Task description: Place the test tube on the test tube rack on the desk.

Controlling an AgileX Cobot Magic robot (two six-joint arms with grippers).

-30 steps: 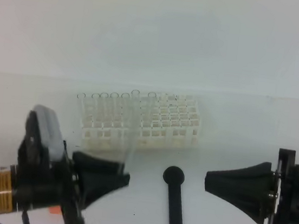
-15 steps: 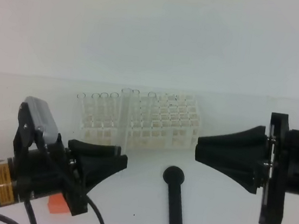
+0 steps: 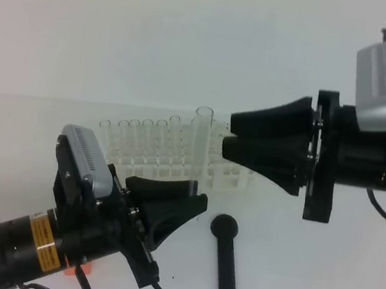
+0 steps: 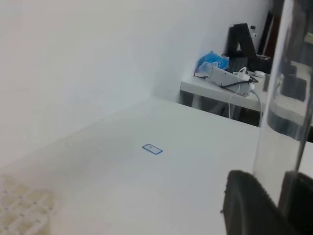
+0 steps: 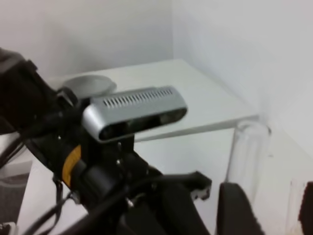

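While the left gripper (image 3: 197, 200) nearest me pinches the foot of the test tube (image 3: 199, 149), holding it upright in front of the test tube rack (image 3: 177, 158) on the desk (image 3: 304, 271), its own wrist view shows glass (image 4: 283, 122) against one dark finger (image 4: 247, 205). Beyond it, the right gripper (image 3: 228, 131) stands parted beside the tube's rim, clear of it; from the right wrist the tube (image 5: 247, 156) rises past the left arm's camera (image 5: 134, 111)

Test tube (image 3: 201, 135) clear glass – rack (image 3: 229, 166) white plastic – desk (image 3: 318, 273) smooth.
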